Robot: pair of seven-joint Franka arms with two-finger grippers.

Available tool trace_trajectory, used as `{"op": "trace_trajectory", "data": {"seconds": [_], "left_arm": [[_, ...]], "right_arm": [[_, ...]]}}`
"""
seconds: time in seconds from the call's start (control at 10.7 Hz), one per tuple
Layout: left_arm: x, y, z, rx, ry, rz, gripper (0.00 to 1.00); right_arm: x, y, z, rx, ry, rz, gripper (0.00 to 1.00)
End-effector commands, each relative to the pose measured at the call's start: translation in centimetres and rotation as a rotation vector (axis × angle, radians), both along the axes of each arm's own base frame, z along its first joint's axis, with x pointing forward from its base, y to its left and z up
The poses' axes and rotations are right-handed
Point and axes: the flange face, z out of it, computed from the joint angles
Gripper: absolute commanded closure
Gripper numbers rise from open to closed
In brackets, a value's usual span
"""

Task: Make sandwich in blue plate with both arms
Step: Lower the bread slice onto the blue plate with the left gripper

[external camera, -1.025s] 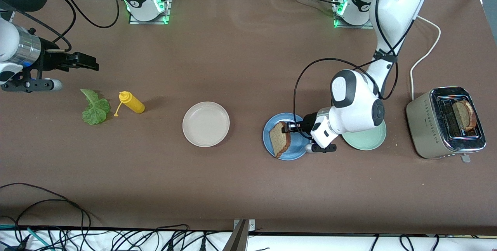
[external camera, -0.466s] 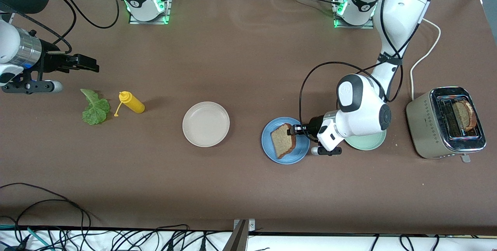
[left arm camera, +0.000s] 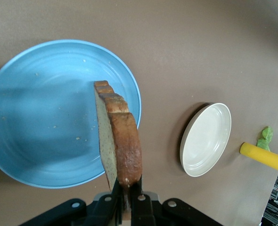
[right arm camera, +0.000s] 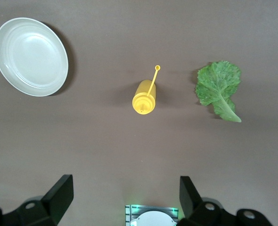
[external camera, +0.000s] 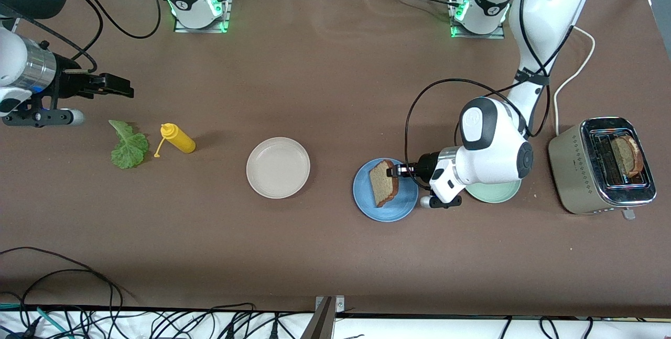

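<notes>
A brown bread slice (external camera: 383, 189) stands nearly on edge over the blue plate (external camera: 365, 200), and my left gripper (external camera: 394, 171) is shut on its crust. In the left wrist view the slice (left arm camera: 116, 141) rises from the gripper (left arm camera: 128, 189) above the plate (left arm camera: 40, 117); whether its free edge touches the plate I cannot tell. A second slice (external camera: 626, 154) sits in the toaster (external camera: 576, 171). The lettuce leaf (external camera: 128, 148) (right arm camera: 219, 89) lies flat at the right arm's end. My right gripper (external camera: 118, 85) (right arm camera: 125, 192) hangs open and empty above the table there.
A yellow squeeze bottle (external camera: 178, 139) (right arm camera: 143, 100) lies beside the lettuce. A beige-white plate (external camera: 278, 167) (right arm camera: 30, 56) (left arm camera: 206, 139) sits mid-table. A mint-green plate (external camera: 495, 193) lies partly under the left wrist, between the blue plate and the toaster.
My left gripper has barely moved and still holds the slice at much the same tilt. The right arm has stayed still.
</notes>
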Motion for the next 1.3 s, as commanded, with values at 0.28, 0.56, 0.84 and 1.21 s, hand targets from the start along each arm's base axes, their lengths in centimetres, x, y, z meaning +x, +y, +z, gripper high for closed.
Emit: {"op": "trace_trajectory", "data": {"seconds": [0.28, 0.56, 0.84, 1.21], "left_arm": [[-0.5, -0.8, -1.1, -0.02, 0.045, 0.011, 1.0], [-0.5, -0.7, -1.1, -0.013, 0.039, 0.006, 1.0], [0.7, 3.3, -2.2, -0.029, -0.034, -0.04, 0.98], [0.8, 3.8, -3.1, -0.028, -0.028, -0.039, 0.78]], "right_arm": [[0.0, -0.2, -0.5, 0.018, 0.009, 0.0, 0.0], [0.0, -0.2, -0.5, 0.018, 0.007, -0.002, 0.0], [0.0, -0.2, -0.5, 0.018, 0.009, -0.002, 0.0], [0.1, -0.1, -0.7, 0.019, 0.009, -0.002, 0.0]]}}
